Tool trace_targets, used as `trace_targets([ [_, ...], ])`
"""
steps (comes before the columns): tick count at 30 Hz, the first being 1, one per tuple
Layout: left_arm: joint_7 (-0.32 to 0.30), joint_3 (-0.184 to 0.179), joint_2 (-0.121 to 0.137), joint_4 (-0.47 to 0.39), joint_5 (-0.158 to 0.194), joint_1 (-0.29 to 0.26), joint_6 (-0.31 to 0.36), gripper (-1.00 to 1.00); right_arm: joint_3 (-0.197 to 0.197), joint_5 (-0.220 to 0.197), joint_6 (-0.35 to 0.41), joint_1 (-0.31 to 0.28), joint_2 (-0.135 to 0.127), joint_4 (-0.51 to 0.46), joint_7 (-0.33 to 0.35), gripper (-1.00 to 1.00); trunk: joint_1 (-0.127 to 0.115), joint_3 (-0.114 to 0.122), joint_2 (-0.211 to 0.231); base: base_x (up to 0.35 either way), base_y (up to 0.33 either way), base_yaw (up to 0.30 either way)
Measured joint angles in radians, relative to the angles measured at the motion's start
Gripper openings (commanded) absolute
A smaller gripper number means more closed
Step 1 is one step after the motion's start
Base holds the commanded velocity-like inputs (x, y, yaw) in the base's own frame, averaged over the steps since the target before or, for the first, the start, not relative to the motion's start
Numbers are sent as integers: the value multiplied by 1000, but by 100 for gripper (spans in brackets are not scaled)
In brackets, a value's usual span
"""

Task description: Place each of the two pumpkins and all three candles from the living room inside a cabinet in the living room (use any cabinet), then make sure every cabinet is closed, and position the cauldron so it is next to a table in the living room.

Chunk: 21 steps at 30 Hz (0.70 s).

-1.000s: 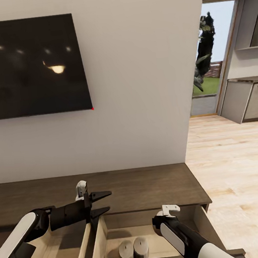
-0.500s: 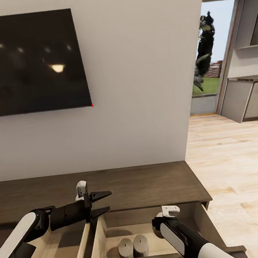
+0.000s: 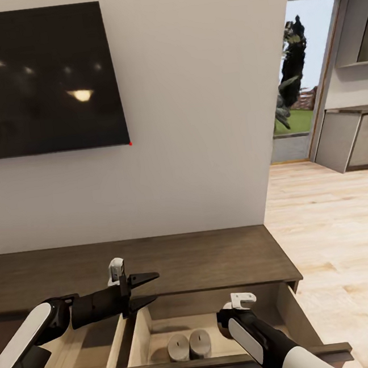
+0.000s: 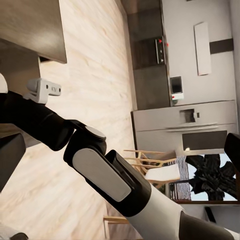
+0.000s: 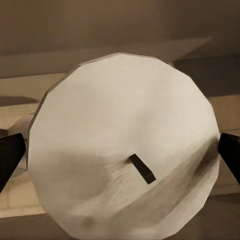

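A: What's changing?
B: The view is tilting down; the TV is sliding up. The right gripper (image 5: 120,160) is pinching the third candle (image 5: 122,150) over the cabinet (image 3: 159,264) drawer, beside two candles (image 3: 189,344).
A: Left gripper (image 3: 147,290)?
B: Spread, empty, hovering.

Open cabinet (image 3: 215,260) drawer: two candles (image 3: 189,344) upright.

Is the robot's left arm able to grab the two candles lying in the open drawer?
Probably yes. The left pincer hangs open just above the drawer, and the two candles lie uncovered below it. The right arm beside them could crowd the way.
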Motion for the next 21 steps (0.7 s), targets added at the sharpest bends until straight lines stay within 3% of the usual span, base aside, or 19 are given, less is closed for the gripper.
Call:
trace_targets([
  [10, 0, -1, 0, -2, 0, 0, 0, 100, 1, 0, 0, 0, -1, 0, 1, -100, 38, -31, -70, 0, 0, 0],
  [21, 0, -2, 0, -2, 1, 0, 0, 100, 1, 0, -2, 0, -1, 0, 2, -100, 38, -31, -70, 27, 0, 0],
])
